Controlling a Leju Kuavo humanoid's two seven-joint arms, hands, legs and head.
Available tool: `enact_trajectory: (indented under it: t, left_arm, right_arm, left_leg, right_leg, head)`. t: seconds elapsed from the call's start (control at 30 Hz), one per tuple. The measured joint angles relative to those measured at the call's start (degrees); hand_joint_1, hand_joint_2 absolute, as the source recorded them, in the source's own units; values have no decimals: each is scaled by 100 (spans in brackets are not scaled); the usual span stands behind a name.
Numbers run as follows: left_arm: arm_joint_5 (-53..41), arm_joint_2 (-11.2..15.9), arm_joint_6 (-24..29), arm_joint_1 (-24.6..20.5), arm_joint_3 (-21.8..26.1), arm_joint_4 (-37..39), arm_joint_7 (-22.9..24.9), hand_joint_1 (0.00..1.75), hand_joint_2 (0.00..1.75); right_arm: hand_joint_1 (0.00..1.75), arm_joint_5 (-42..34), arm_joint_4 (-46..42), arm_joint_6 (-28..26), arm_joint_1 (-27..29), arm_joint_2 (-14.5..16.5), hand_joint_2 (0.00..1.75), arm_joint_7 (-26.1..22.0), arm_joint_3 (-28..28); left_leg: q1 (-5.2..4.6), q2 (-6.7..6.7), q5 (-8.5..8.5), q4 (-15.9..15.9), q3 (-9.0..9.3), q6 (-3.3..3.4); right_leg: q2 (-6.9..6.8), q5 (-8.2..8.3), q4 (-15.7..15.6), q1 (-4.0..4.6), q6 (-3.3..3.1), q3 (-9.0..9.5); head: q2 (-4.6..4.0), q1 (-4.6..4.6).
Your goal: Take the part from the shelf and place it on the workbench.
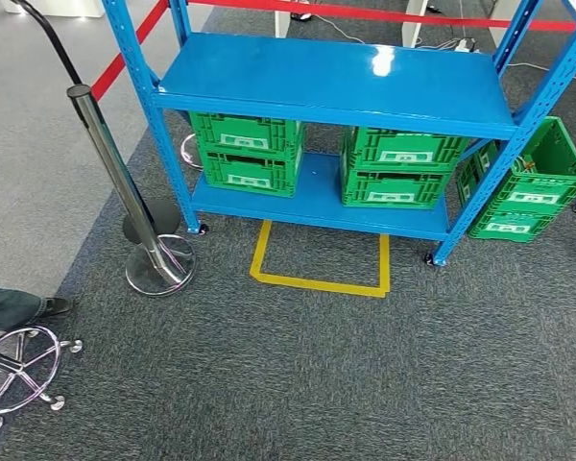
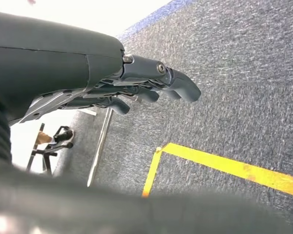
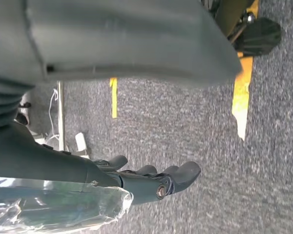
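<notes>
A blue metal shelf (image 1: 328, 82) stands ahead of me; its upper board is bare. Two pairs of stacked green crates (image 1: 248, 152) (image 1: 397, 168) sit on its lower board, and what is inside them is hidden. In the left wrist view my left hand (image 2: 145, 85) hangs over grey carpet, fingers stretched out and holding nothing. My right hand (image 3: 148, 180) also hangs over the carpet with its fingers straight and nothing between them. Crinkled clear plastic (image 3: 56, 209) lies by its base; I cannot tell what it is.
Yellow tape (image 1: 322, 281) marks a box on the carpet before the shelf. A chrome stanchion (image 1: 136, 206) with a red belt leans at the left. A chair base (image 1: 20, 370) and a person's shoe (image 1: 50, 307) are at lower left. Two more stacked green crates stand beside the shelf's right post.
</notes>
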Motion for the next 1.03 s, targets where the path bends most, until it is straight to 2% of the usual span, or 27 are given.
enact_trajectory:
  t: [0.03, 0.13, 0.17, 1.03]
  left_arm:
    - [114, 27, -42, 18, -93, -1, 1, 0, 175]
    - [486, 111, -174, 82, -397, -8, -39, 0, 44]
    - [619, 139, -219, 104, -512, -11, -63, 0, 0]
    - [4023, 861, -1376, 770, -3885, -428, -656, 0, 0]
  right_arm:
    - [0, -64, -7, 36, 12, -8, 131, -10, 14]
    - [0, -262, -36, 134, 55, -35, 0, -34, 99]
    - [0, -331, -51, 166, 74, -49, 0, -40, 140]
    - [0, -2066, -558, 1009, 635, -566, 0, -157, 1662]
  left_leg:
    - [0, 0, -1, 0, 2, 1]
    - [1, 0, -3, -1, 9, 3]
    - [2, 0, -6, -1, 13, 6]
    - [7, -1, -23, -6, 31, 18]
  right_leg:
    - [0, -2, -1, 0, 4, -2]
    - [-1, -7, -1, 0, 11, -22]
    - [-1, -11, -1, 1, 17, -30]
    - [-2, -38, 0, 4, 32, -30]
  head:
    - [0, 0]
    - [0, -2]
    - [0, -2]
    - [0, -1]
